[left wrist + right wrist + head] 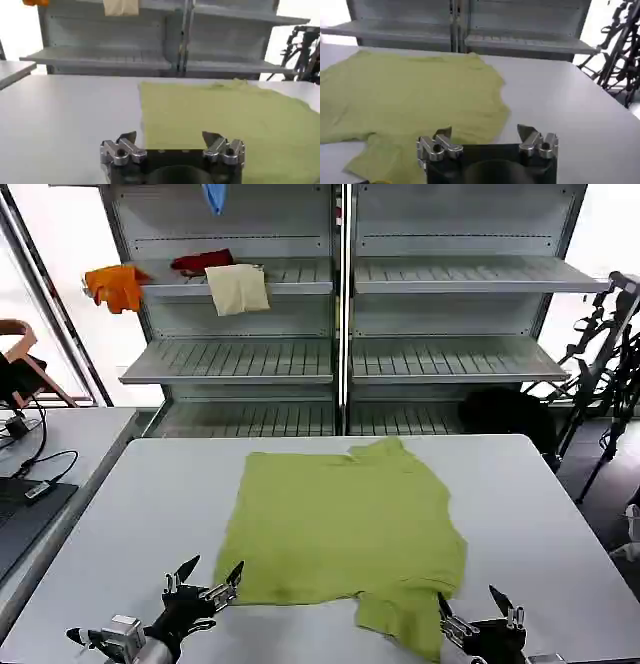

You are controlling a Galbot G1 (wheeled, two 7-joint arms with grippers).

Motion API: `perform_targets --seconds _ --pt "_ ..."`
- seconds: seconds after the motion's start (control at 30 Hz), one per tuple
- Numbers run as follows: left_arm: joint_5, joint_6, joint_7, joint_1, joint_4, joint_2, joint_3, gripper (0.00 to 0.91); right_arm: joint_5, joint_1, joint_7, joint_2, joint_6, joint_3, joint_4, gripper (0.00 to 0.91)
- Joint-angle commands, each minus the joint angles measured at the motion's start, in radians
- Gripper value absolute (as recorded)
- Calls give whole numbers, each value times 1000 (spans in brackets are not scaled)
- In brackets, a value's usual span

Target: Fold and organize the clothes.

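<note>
Lying spread flat across the middle of the white rectangular worktop [150, 494] is the lime-green short-sleeved cotton T-shirt [345, 529]. Hovering at the near edge, the left gripper [208, 579] and right gripper [468, 612] are holding their jaws released, grasping nothing.

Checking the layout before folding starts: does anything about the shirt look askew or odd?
No. The lime T-shirt lies square on the table, one sleeve spread flat near the right pincer at the near edge. Both pincers, left included, are open and hold nothing.
</note>
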Motion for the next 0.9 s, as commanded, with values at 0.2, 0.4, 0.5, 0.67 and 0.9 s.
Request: perform_targets --seconds 0.2,0.4,0.5,0.67,0.9 --pt "51 67 -28 50 -20 4 13 907 -5 -1 -9 21 -8 -98 -41 907" --pt "79 66 -45 48 8 5 14 907 -15 14 -10 36 -7 -124 -69 907" --pt "79 63 -50 46 24 2 18 675 -18 18 -9 40 -7 -135 -86 856" --pt "89 50 -45 45 43 1 36 292 -38 21 -5 43 -6 -139 -112 71" --pt "98 51 -33 44 44 -1 48 10 -42 17 -10 40 -8 -136 -107 0"
